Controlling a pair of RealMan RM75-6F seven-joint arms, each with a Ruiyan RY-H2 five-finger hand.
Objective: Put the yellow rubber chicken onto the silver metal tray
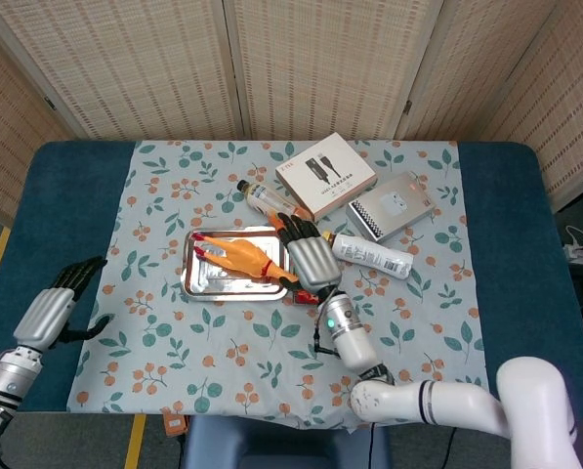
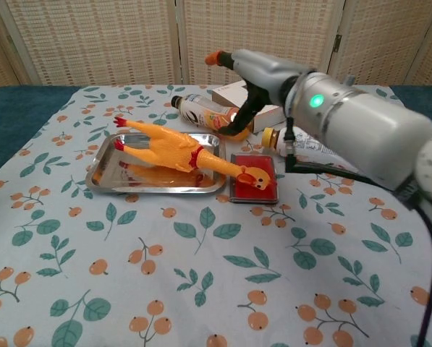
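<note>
The yellow rubber chicken (image 1: 240, 258) (image 2: 174, 152) lies on its side on the silver metal tray (image 1: 189, 279) (image 2: 98, 178). Its body is inside the tray. Its neck and head reach over the right rim onto a flat red item (image 2: 259, 189). My right hand (image 1: 311, 256) (image 2: 263, 76) hovers above and to the right of the chicken, fingers apart, holding nothing. My left hand (image 1: 53, 309) hovers far off at the table's left edge, fingers spread and empty; only the head view shows it.
Behind the tray lies a bottle with an orange label (image 1: 266, 200) (image 2: 200, 112). A white box (image 1: 326, 176), a grey box (image 1: 393, 206) and a white bottle (image 1: 371, 254) sit to the right. A floral cloth (image 2: 201, 289) covers the table.
</note>
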